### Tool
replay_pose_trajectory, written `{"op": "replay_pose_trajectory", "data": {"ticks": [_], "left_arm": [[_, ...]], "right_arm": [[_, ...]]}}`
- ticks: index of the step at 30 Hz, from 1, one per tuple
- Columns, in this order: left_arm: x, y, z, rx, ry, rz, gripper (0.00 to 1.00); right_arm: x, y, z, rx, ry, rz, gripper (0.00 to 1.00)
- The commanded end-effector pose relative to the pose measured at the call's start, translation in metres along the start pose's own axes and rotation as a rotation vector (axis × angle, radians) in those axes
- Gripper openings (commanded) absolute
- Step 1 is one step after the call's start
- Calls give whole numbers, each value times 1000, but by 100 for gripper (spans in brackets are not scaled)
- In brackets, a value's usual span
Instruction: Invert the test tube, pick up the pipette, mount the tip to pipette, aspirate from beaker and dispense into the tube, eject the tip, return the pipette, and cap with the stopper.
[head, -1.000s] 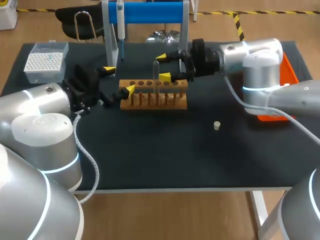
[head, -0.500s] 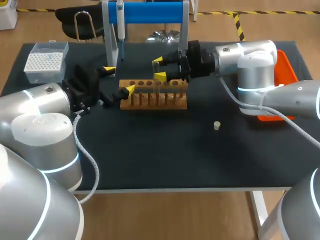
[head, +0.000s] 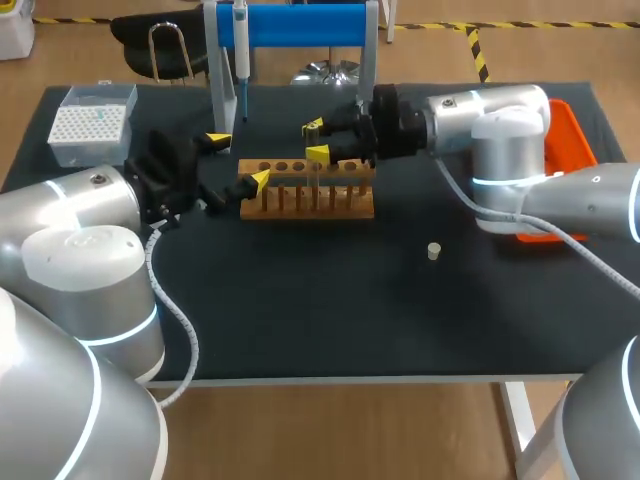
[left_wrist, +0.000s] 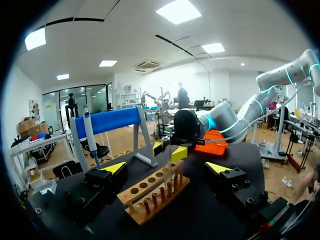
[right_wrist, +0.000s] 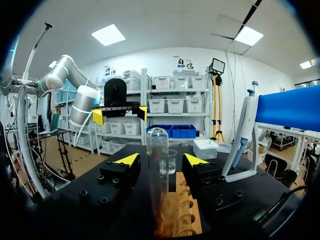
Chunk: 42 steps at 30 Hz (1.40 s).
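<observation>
As the head view shows, the test tube stands in the rack near the surface's far edge. The right hand is spread either side of it, and the left hand is wide at the rack's left end. In the left wrist view the pipette hangs close behind the rack: inverting there risks a knock. In the right wrist view both fingers seem clear of the test tube; an off-centre squeeze could tip it. Room lies toward the near edge.

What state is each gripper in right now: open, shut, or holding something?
Left gripper: open, holding nothing.
Right gripper: open, test tube standing between its fingers, not gripped.
</observation>
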<state>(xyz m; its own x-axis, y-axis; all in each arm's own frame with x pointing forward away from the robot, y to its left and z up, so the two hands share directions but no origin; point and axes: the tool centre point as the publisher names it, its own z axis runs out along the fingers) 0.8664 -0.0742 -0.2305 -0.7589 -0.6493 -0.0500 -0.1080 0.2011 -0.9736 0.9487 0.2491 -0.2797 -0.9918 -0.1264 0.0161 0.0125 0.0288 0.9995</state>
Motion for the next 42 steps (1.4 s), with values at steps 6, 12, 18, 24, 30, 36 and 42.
{"op": "replay_pose_trajectory", "data": {"ticks": [6, 12, 18, 24, 30, 36, 42], "left_arm": [[0, 2, -1, 11, 0, 1, 100], [0, 2, -1, 11, 0, 1, 100], [0, 2, -1, 11, 0, 1, 100], [0, 2, -1, 11, 0, 1, 100], [0, 2, -1, 11, 0, 1, 100], [0, 2, -1, 11, 0, 1, 100], [0, 2, -1, 11, 0, 1, 100]], "right_arm": [[3, 1, 2, -10, -7, -1, 49], [5, 0, 1, -7, -8, 5, 47], [8, 0, 0, -5, -10, 3, 42], [10, 0, -1, -2, -11, 4, 39], [11, 0, -1, 0, -12, 5, 23], [12, 0, -1, 1, -15, 6, 5], [12, 1, -1, -2, -21, 11, 3]]}}
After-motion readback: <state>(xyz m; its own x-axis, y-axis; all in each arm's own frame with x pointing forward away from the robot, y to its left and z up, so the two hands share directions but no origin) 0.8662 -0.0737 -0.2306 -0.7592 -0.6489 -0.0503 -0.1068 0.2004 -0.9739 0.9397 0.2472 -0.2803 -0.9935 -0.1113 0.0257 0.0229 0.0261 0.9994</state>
